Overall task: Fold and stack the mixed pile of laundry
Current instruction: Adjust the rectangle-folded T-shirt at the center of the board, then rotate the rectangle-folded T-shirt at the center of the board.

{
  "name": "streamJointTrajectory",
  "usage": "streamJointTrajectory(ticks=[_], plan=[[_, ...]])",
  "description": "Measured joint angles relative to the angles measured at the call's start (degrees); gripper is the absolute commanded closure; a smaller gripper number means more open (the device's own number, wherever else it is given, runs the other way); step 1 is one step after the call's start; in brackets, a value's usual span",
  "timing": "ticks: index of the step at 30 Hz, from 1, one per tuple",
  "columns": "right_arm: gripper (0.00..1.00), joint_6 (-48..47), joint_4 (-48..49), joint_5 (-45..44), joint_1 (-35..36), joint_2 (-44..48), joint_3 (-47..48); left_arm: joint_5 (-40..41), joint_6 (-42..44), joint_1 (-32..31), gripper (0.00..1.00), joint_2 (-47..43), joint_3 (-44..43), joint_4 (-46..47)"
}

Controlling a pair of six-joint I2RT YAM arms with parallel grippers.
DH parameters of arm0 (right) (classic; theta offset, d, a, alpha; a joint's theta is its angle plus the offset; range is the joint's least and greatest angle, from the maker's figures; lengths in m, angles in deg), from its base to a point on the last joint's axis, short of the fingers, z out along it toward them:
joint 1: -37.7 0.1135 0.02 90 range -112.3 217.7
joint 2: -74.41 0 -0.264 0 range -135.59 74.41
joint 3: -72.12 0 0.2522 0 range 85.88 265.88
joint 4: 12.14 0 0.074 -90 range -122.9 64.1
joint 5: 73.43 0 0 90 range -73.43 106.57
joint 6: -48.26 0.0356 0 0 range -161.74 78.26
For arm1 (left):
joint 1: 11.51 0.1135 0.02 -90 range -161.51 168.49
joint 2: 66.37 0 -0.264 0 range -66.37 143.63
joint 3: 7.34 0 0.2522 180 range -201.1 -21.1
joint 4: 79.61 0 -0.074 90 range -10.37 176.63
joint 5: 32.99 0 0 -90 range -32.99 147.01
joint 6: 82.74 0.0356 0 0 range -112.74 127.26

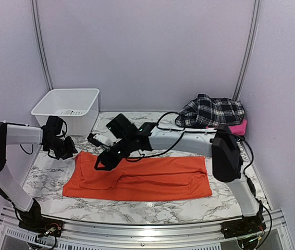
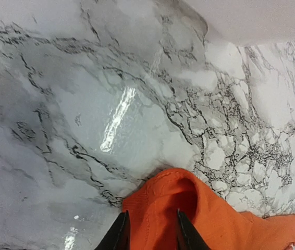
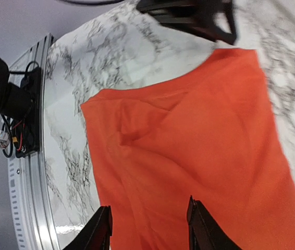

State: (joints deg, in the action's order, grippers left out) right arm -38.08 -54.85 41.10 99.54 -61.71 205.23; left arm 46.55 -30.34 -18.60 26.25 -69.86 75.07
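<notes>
Orange t-shirt (image 1: pixel 147 179) lies beneath right end effector (image 3: pixel 148 208).

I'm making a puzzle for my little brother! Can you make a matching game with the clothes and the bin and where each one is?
Things:
1. orange t-shirt
2. plaid shirt
3. white bin
4. pink garment

Places:
A. far left corner
B. peeking out under the plaid shirt
C. spread flat in the middle
D. heaped at the far right

Pairs: 1-C, 2-D, 3-A, 4-B
</notes>
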Motion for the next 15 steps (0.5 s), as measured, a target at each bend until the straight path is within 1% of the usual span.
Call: streamJointTrajectory(ticks=[3,5,8,11,15], plan=[[0.52,0.63,0.74,-0.13,-5.07,9.33,-8.52,3.1,0.76,0.33,0.64,-3.41,-0.81,-2.78],[0.52,0.72,1.53,-0.22,-8.33,15.41,-14.03,4.61,1.36,0.42,0.67,-5.22,-1.81,-3.89],[0.52,0.81,2.69,-0.55,-14.01,24.63,-24.17,3.78,3.63,-0.31,0.69,-6.29,-3.58,-3.87],[0.52,0.81,2.89,-0.98,-19.23,30.56,-34.29,1.46,5.99,-3.5,0.71,-4.61,-6.36,-3.63],[0.53,0.72,1.97,-2.12,-25.0,32.06,-44.7,-0.63,7.61,-8.52,0.75,-1.27,-7.63,-2.91]])
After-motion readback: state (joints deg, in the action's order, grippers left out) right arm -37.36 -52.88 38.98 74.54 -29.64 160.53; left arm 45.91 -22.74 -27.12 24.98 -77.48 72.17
